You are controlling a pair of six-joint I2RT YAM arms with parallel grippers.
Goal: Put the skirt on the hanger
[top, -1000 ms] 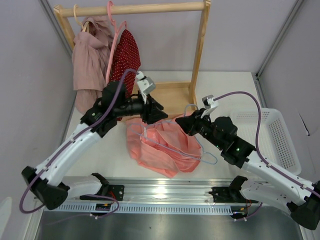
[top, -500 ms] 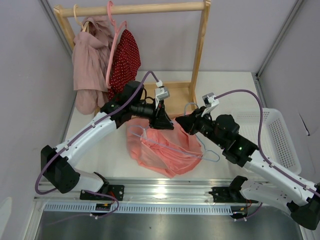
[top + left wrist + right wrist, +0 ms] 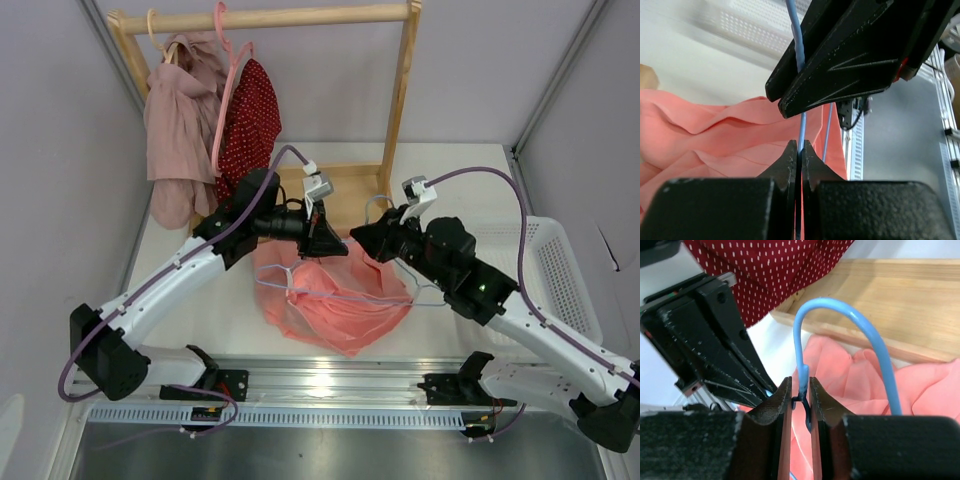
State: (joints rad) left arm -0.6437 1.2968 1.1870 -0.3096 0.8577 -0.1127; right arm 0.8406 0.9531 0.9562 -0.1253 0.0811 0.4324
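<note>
1. Top view: the skirt [image 3: 335, 312] hangs bunched over the table just 6 o'clock of centre. The hanger [image 3: 345, 297] is held up above the table, hook pointing to 12 o'clock.
2. The left gripper [image 3: 327, 243] and right gripper [image 3: 370, 235] meet at the skirt's 12 o'clock edge, close together by the hanger's neck.
3. I judge the step as securing the hanger. The skirt already hangs on it.
4. At 11 o'clock the wooden rack [image 3: 401, 90] carries a dotted garment [image 3: 252, 115] and a mauve garment [image 3: 178, 130]. A white basket [image 3: 560, 275] sits at 3 o'clock. The rack's base lies just behind the grippers and crowds any lift.
5. Left wrist view: the left gripper [image 3: 799, 148] is clenched on the blue wire of the hanger [image 3: 794, 25]. The right gripper [image 3: 855, 60] looms at 12 o'clock, nearly touching, with the skirt [image 3: 715, 135] beneath.
6. Right wrist view: the right gripper [image 3: 801, 390] pinches the hanger [image 3: 867, 332] at its twisted neck. The left gripper [image 3: 715, 340] is at 9 o'clock and the skirt [image 3: 855, 382] is below.
7. Next, probably one grip steadies the wire while the other frees itself to re-grip the hanger, without the two colliding.
</note>
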